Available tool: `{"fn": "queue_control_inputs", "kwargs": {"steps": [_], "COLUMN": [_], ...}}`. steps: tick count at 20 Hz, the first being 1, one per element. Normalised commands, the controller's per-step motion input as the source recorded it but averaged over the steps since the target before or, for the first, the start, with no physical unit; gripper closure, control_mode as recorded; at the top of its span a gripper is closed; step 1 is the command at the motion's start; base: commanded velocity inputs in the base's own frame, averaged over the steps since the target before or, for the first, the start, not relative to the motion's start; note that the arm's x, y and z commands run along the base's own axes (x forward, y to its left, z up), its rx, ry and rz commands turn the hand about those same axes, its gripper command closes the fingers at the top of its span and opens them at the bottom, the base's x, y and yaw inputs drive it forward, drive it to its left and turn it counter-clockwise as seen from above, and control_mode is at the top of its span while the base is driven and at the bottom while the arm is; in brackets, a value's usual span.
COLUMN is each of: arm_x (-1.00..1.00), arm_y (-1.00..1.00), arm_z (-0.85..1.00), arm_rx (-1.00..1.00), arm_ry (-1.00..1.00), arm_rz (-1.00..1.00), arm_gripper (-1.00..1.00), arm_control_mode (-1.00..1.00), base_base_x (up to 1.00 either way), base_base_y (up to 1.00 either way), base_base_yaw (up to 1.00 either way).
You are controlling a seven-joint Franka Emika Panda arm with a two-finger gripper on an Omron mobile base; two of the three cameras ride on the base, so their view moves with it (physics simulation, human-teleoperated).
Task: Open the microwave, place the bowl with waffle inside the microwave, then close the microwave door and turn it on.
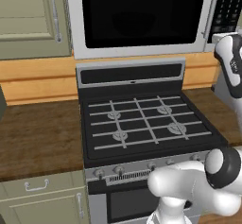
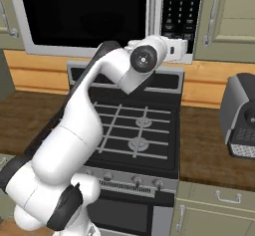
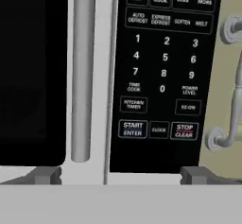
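The arm reached up and forward, claw [image 3: 118,175] spread wide and empty, facing the microwave [image 2: 89,16]: button panel [image 3: 163,72] straight ahead, closed microwave door [image 1: 142,12] with handle [image 3: 82,72] left.

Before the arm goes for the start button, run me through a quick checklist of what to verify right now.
1. microwave door shut: ok, it sits flush with the frame, and its bar handle runs alongside the panel.
2. bowl with waffle inside: cannot tell, the glass is too dark.
3. gripper facing the button panel: ok, the hand view looks straight at the keys.
4. START/ENTER key in line: ok, it lies just above the fingertips, roughly between them.
5. Fingers closed for a poke: not ok, the two tips stand wide apart.
6. Contact with the panel: cannot tell.
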Motion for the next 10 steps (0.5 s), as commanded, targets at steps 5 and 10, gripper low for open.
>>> {"fn": "queue_control_inputs", "kwargs": {"steps": [5, 10], "arm_x": [0.32, 0.34], "arm_y": [-0.52, -0.26], "arm_z": [-0.14, -0.03], "arm_rx": [0.01, 0.02], "arm_ry": [0.00, 0.00], "arm_rz": [0.00, 0.00], "arm_gripper": [-1.00, -1.00], "arm_control_mode": [-1.00, -1.00], "base_base_x": [0.00, 0.00], "base_base_y": [0.00, 0.00], "base_base_yaw": [0.00, 0.00]}}
